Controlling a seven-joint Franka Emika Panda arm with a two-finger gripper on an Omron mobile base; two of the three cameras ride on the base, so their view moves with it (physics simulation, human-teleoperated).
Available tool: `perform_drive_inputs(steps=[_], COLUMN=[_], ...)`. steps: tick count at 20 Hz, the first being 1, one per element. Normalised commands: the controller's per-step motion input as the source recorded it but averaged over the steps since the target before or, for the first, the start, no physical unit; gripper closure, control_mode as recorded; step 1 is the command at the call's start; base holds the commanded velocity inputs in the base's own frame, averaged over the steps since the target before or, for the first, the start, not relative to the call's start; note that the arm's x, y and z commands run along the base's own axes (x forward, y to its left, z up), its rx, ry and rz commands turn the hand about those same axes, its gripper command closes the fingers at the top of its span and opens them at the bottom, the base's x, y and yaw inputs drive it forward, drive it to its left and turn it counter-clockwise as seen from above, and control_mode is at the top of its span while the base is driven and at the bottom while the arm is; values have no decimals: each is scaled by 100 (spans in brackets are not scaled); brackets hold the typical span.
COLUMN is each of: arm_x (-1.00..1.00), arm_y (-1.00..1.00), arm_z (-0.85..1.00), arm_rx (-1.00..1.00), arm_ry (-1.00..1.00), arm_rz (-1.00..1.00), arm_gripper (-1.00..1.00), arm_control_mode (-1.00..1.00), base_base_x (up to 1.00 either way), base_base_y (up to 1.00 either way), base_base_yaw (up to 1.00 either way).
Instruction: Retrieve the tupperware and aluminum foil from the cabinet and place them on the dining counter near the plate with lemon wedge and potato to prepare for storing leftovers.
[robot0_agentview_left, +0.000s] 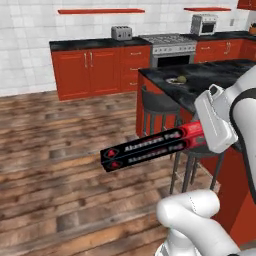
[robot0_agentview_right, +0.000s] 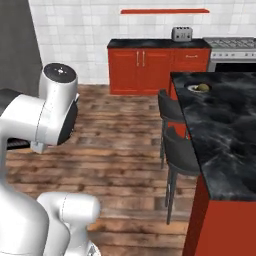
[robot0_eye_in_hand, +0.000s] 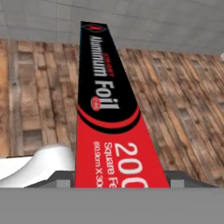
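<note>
We see the end effector (robot0_agentview_left: 200, 134) clamped on the aluminum foil box (robot0_agentview_left: 150, 149) at its red end, right of centre in the left base view. The box sticks out toward the left of that frame, roughly level, held in the air above the wooden floor (robot0_agentview_left: 55, 150), touching nothing else. In the hand view the aluminum foil runs from the bottom centre up to the top centre of the frame, black face with white lettering farther out, red face nearest the camera. The fingertips themselves show at the bottom edge on either side of the box, so we judge the grip from them directly.

The dining bench (robot0_agentview_left: 210, 80) with its black marble top sits in the upper right of the left base view, and fills the right side of the right base view. The plate (robot0_agentview_left: 177, 80) with a yellowish-green lump rests on the bench near its far left corner; in the right base view it is at upper right. Two dark stools (robot0_agentview_right: 175, 145) stand just beside the bench's left edge. Red base cupboards (robot0_agentview_left: 100, 70), a toaster (robot0_agentview_left: 121, 33) and a stove (robot0_agentview_left: 172, 47) line the far wall.
</note>
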Motion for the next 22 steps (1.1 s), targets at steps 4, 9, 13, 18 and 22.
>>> perform_drive_inputs(steps=[4, 9, 13, 18, 22], arm_x=[0, 0, 0, 0, 0], arm_y=[0, 0, 0, 0, 0], arm_z=[0, 0, 0, 0, 0], arm_rx=[0, 0, 0, 0, 0], arm_ry=[0, 0, 0, 0, 0], arm_rz=[0, 0, 0, 0, 0], arm_gripper=[100, 100, 100, 100, 100], arm_control_mode=[100, 100, 100, 100, 100], base_base_x=[86, 100, 100, 93, 70], base_base_y=[65, 61, 60, 75, 77], base_base_yaw=[-63, -49, -46, -48, -50])
